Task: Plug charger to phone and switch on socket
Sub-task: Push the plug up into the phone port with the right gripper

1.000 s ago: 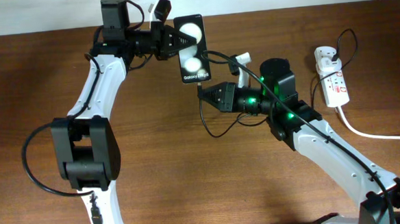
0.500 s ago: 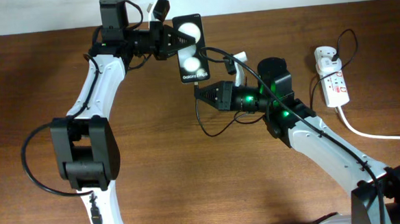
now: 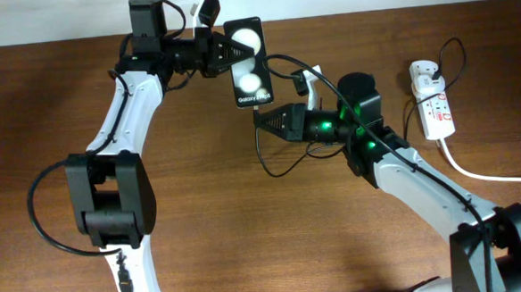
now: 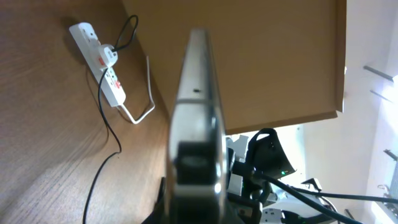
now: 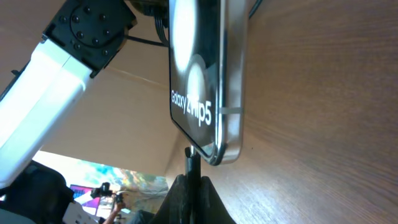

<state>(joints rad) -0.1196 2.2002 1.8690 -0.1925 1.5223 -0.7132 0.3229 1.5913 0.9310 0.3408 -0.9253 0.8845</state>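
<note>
My left gripper (image 3: 227,52) is shut on the phone (image 3: 249,64), a black smartphone with two white glares, and holds it above the table's far side. The left wrist view shows the phone edge-on (image 4: 196,118). My right gripper (image 3: 261,121) is shut on the charger's connector tip (image 5: 192,160), just below the phone's lower edge (image 5: 214,155). The tip meets that edge; I cannot tell whether it is seated. The thin black cable (image 3: 267,162) loops down on the table. Its white plug adapter (image 3: 425,71) sits in the socket (image 3: 438,112), a white power strip at the right.
The strip's thick white cord (image 3: 490,175) runs off the right edge. The strip also shows in the left wrist view (image 4: 104,62), with the thin cable (image 4: 101,155) trailing across the wood. The left arm (image 5: 59,68) fills the right wrist view's upper left.
My right gripper has crept slightly left and up with the connector, closer to the phone's lower edge. The left gripper and phone have barely moved.
</note>
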